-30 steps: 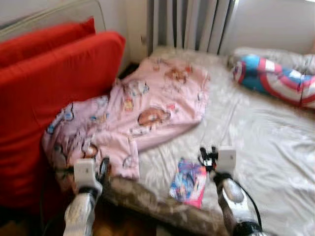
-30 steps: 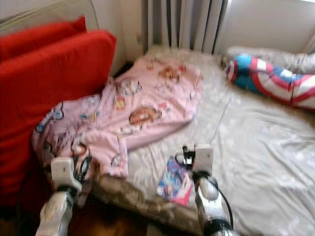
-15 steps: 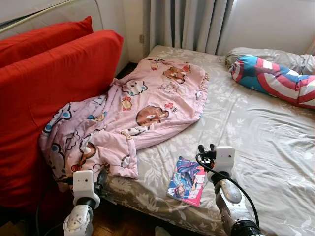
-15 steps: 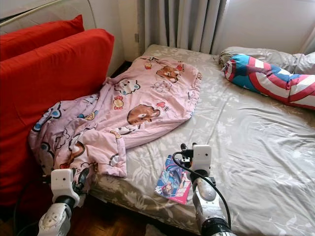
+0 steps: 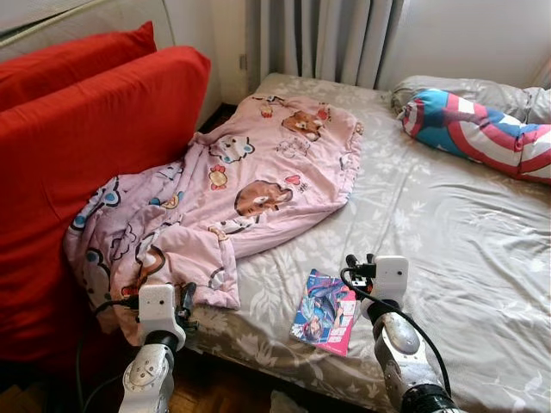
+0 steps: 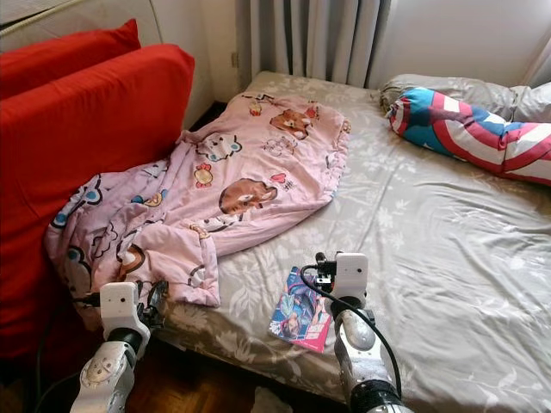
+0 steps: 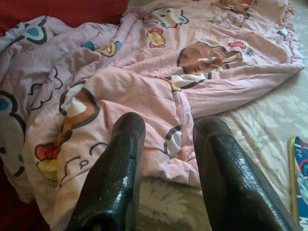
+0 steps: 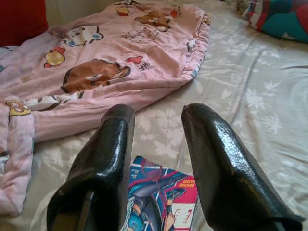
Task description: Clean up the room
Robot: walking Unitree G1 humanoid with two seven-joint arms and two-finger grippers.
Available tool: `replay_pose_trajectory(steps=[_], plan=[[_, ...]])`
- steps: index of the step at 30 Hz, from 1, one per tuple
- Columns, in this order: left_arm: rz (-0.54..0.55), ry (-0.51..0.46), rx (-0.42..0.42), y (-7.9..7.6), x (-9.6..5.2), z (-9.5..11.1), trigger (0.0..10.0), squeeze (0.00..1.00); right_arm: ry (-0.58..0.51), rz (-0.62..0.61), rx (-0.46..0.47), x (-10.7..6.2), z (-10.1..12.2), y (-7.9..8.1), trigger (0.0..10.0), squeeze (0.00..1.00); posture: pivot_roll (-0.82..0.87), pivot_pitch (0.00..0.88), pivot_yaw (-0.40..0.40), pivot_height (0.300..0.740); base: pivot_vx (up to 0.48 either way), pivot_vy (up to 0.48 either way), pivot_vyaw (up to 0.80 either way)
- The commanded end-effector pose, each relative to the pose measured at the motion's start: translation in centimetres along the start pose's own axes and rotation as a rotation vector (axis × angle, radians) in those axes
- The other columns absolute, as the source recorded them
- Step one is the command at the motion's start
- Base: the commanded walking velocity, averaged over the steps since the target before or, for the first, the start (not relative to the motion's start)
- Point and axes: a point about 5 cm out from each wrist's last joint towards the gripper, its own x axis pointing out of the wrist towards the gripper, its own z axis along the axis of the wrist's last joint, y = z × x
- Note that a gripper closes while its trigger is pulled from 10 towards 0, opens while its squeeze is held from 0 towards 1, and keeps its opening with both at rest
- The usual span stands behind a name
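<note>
A thin, glossy magazine with a bright blue-and-pink cartoon cover [image 5: 325,311] lies flat on the grey floral bedsheet [image 5: 448,224] near the foot edge of the bed, just beside the right end effector [image 6: 322,264], whose two black fingers stand apart and empty, aimed over the cover's upper end in the right wrist view. To the left sprawls a crumpled pink cartoon-print quilt [image 5: 224,198], one end spread on the mattress and the other slumped against the large red cushions [image 5: 77,163]; its folded corner hangs at the bed edge directly ahead of the left end effector [image 5: 183,303], fingers likewise parted and holding nothing. The quilt looks soft, light and bulky: it should bunch and drag rather than lift cleanly, so a pinch on the thick folded hem nearest the left fingers seems the surest hold. The magazine is probably light, limp and a little slippery, and it lies flush on the yielding sheet; taking it by the edge nearest the bed's foot, where a finger could slide under, seems better than pressing from above. A round-ended red, white and blue striped bolster [image 5: 473,133] rests by the far pillows.
</note>
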Motion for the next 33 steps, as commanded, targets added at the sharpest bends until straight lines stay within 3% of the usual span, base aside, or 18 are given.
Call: replay_pose_trajectory(steps=[1,11,15,33], plan=[[0.002,0.018,0.008,0.08,-0.24,-0.28,10.0,0.0,0.012,0.013,0.002,-0.15,-0.3,0.21,10.0,0.0,-0.08,0.055,-0.028,0.675,0.0,0.0,0.0],[-0.01,0.016,0.005,-0.24,-0.3,-0.12,10.0,0.0,0.051,0.001,-0.01,-0.2,-0.75,0.12,10.0,0.0,-0.08,0.042,-0.026,0.675,0.0,0.0,0.0],[-0.011,0.011,0.002,-0.24,-0.22,0.04,10.0,0.0,0.044,0.007,-0.008,-0.21,-0.71,0.25,10.0,0.0,-0.08,0.037,-0.026,0.65,0.0,0.0,0.0],[-0.005,0.022,-0.009,-0.28,-0.13,-0.1,10.0,0.0,0.052,0.029,0.007,-0.37,-0.99,0.48,10.0,0.0,-0.08,0.053,-0.029,0.65,0.0,0.0,0.0]])
